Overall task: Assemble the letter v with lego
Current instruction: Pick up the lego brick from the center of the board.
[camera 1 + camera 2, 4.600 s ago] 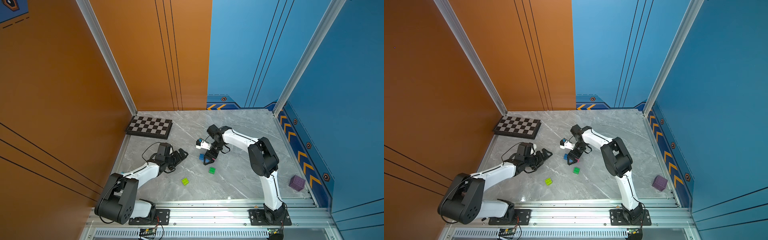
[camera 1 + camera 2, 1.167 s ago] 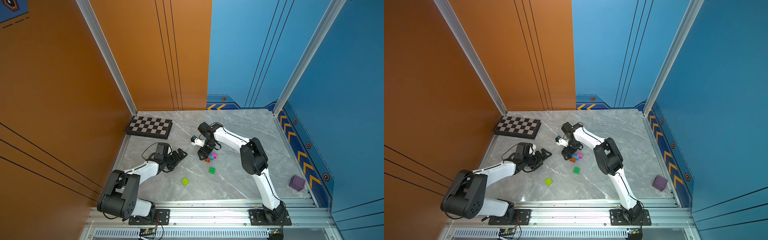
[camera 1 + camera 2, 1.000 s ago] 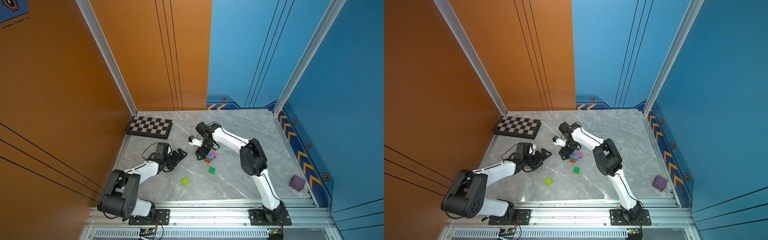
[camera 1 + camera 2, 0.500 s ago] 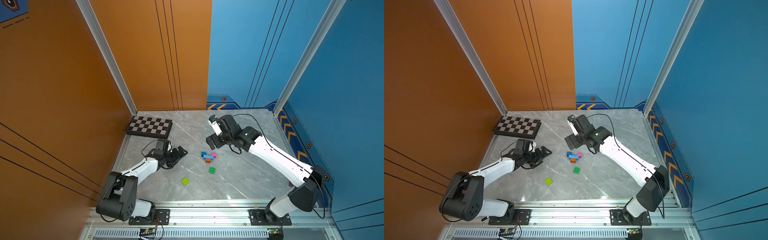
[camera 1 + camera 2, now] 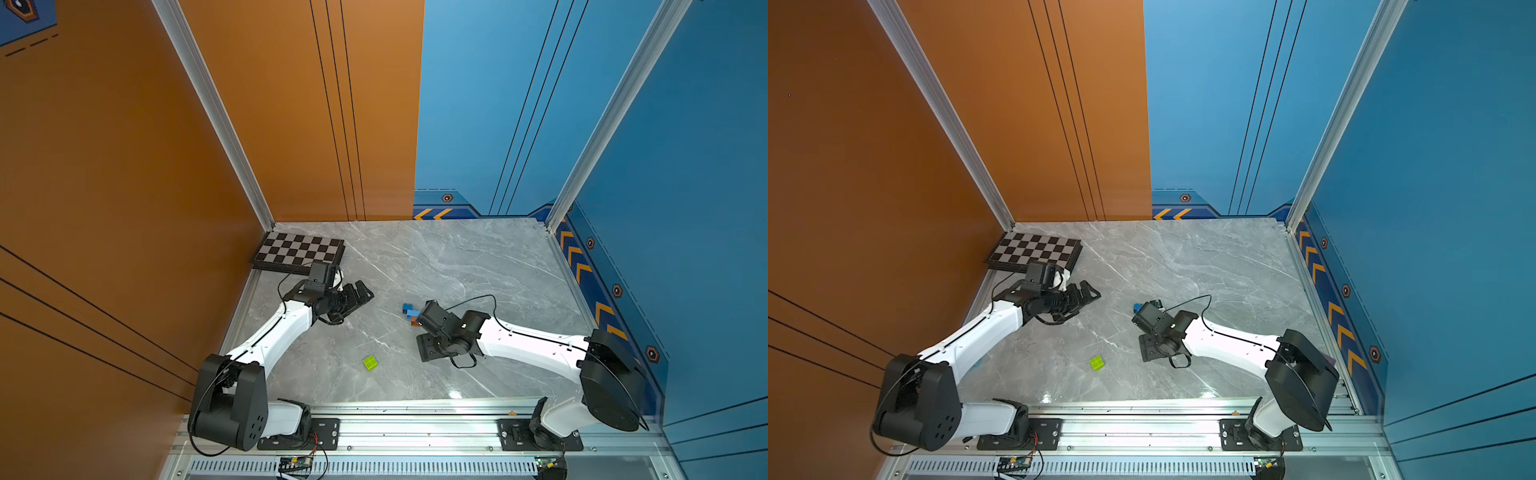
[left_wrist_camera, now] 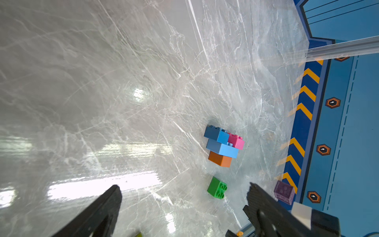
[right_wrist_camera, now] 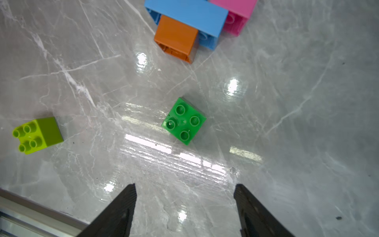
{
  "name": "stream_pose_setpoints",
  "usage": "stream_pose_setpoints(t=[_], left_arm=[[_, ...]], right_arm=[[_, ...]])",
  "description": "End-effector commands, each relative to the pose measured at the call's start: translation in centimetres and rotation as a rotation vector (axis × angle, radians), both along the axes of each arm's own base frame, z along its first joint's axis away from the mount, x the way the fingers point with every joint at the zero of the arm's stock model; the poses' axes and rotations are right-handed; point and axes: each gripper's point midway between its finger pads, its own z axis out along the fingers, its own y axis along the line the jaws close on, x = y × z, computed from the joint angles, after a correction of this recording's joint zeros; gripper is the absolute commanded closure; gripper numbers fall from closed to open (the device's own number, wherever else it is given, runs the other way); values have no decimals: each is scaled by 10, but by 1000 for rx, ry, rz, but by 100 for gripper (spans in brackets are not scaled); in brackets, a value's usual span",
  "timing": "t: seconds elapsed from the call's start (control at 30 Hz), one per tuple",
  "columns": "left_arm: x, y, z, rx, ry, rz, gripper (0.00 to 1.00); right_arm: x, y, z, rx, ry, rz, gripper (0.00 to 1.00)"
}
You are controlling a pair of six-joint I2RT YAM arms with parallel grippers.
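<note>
Beside the half-built multicolour brick V (image 6: pixel 222 146), right fingers (image 7: pixel 121 209) have moved off, open, aimed at the green studded brick (image 7: pixel 183 121), likely next; left fingers (image 6: pixel 102 209) open too.

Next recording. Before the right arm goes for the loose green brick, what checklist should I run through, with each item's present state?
1. The right gripper is open with nothing in it: ok.
2. The green brick stands studs up, touching no other brick: ok.
3. The green brick is between the jaws: not ok. It lies ahead of them and is turned diagonally.
4. The partial V and the lime brick are clear of the approach: ok.
5. The left gripper is open, empty and away from the bricks: ok.
6. Height of the right gripper above the table: cannot tell.
</note>
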Motion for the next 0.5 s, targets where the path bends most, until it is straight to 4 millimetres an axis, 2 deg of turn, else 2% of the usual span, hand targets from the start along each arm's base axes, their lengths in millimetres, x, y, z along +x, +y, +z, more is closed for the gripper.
stream_pose_setpoints(t=[0.0,0.2,0.47], left_arm=[[-5,9,3,65,3,-16,2],[-4,8,-4,63,25,-28,2],[-4,10,-9,70,35,-26,2]], right_arm=[[14,12,3,104,-34,-140,26],[28,30,-10,107,-9,-162,31],[38,21,-28,32,4,-225,46]])
